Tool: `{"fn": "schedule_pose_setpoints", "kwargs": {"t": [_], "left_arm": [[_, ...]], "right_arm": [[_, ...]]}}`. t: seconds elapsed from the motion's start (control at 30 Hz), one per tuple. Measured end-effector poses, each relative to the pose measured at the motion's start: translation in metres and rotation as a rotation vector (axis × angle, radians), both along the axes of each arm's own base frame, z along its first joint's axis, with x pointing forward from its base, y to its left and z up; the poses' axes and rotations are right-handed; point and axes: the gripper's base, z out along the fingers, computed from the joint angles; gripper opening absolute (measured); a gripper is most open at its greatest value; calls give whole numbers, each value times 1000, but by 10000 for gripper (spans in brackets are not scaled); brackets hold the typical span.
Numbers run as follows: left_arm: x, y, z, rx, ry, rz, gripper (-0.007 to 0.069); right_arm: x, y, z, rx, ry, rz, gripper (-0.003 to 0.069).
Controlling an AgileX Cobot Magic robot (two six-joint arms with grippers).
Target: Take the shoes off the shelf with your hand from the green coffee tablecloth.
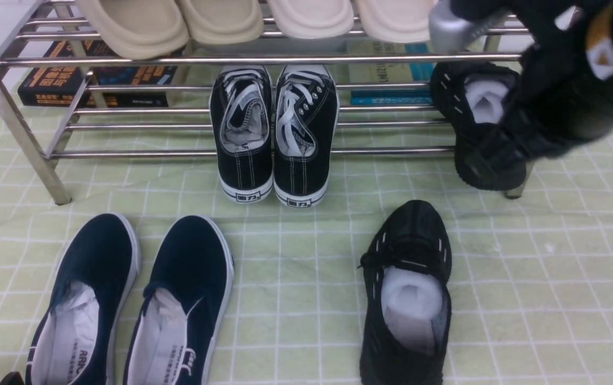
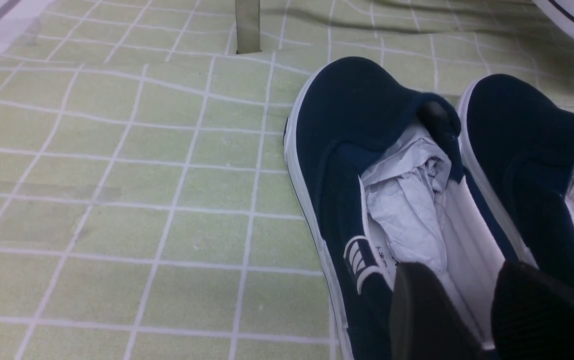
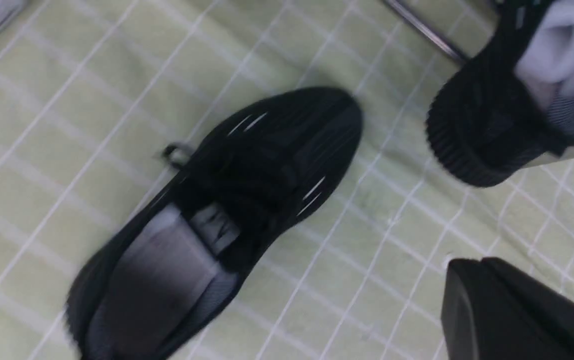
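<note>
One black mesh shoe (image 1: 406, 294) lies on the green coffee tablecloth (image 1: 552, 267), toe towards the shelf (image 1: 178, 59); the right wrist view shows it too (image 3: 266, 165). Its mate (image 1: 469, 107) sits at the right end of the shelf's lower tier, heel over the front bar (image 3: 487, 125). The black hand (image 1: 541, 101), with a silver thumb tip (image 1: 448, 29), reaches in from the upper right and its fingers are in front of that shoe's right side. My right gripper (image 3: 477, 265) hangs shut and empty over the cloth. My left gripper (image 2: 467, 275) is open above a navy slip-on (image 2: 367, 150).
Black canvas lace-ups (image 1: 273, 133) stand mid-shelf on the lower tier. Several beige slippers (image 1: 220, 21) fill the top tier. Books (image 1: 98, 80) lie behind the shelf. The navy slip-ons (image 1: 130, 305) rest on the cloth at front left. A slanted shelf leg (image 1: 17, 128) stands at the left.
</note>
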Motion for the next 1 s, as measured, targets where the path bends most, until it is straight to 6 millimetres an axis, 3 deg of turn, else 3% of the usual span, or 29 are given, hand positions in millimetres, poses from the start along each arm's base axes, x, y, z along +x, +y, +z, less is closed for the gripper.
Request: {"fn": "schedule_pose_setpoints", "kwargs": {"t": [0.03, 0.07, 0.1, 0.13, 0.2, 0.27, 0.4, 0.53, 0.67, 1.0], "left_arm": [[0, 0, 0, 0, 0, 0, 242], [0, 0, 0, 0, 0, 0, 242], [0, 0, 0, 0, 0, 0, 242], [0, 0, 0, 0, 0, 0, 242], [0, 0, 0, 0, 0, 0, 242], [0, 0, 0, 0, 0, 0, 242], [0, 0, 0, 1, 0, 0, 242], [0, 0, 0, 3, 0, 0, 242], [0, 0, 0, 4, 0, 0, 242], [0, 1, 0, 23, -1, 2, 242]], "right_arm": [[2, 0, -1, -1, 2, -4, -13], [25, -3, -8, 25, 2, -65, -13], [27, -1, -8, 28, 1, -65, -13], [46, -5, -15, 49, 4, -110, -9], [59, -6, -19, 80, 1, -135, -6], [92, -11, -34, 131, 14, -196, 18], [121, -19, -55, 152, 48, -251, 112], [137, -20, -71, 147, 52, -266, 281], [150, -18, -86, 111, 24, -252, 393], [180, -16, -129, -7, -49, -275, 433]]}}
